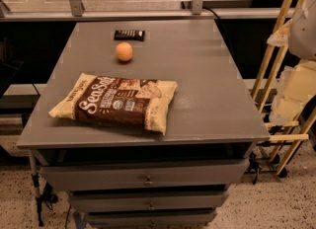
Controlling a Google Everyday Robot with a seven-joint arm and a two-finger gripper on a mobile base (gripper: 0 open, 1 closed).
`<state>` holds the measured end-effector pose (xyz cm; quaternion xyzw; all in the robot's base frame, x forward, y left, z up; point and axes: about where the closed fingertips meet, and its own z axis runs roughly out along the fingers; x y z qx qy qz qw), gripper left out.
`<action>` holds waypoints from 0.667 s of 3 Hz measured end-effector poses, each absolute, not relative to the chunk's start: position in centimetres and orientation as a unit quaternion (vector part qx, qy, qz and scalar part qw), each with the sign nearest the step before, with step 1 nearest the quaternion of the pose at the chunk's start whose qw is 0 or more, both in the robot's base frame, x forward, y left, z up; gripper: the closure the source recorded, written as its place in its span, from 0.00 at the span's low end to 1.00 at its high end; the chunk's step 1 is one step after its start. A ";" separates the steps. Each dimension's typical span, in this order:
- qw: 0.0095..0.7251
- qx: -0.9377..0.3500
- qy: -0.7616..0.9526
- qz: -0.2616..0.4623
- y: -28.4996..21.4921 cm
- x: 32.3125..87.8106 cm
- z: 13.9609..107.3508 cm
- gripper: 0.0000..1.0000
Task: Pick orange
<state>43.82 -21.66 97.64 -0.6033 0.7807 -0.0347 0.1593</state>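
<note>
Item: gripper (292, 95), pale and whitish, hanging at the right edge of the view, off the worktop's (207, 75) right side and just above its level; it is spread fully open, and it holds nothing that can be made out; single arm, so no choice of side arises. Item: orange (124, 52), small, round, smooth, resting on the grey worktop in its far left part, well apart from the gripper; it lies leftward in the view and further back, so the coming reach is judged to run across the worktop towards the far left; being ball-like it has no long axis, and any approach angle should serve, though it may roll if nudged. Item: dark bar (129, 35), flat, rectangular, just behind the orange, near but not touching; likely the closest thing to disturb on an overshoot. Item: snack bag (116, 102), large, brown and cream, lying flat towards the front left, apart from the orange and nearer the viewer. Between gripper and orange: bare worktop only. Item: wooden frame (276, 50), slanted pale slats, beside the gripper at the right. Item: drawers (148, 173), stacked below the worktop, closed.
</note>
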 end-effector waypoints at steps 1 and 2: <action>0.159 -0.603 0.781 -0.035 -21.7 43.8 97.6 0.00; 0.182 -0.615 0.767 -0.010 -20.1 46.3 97.2 0.00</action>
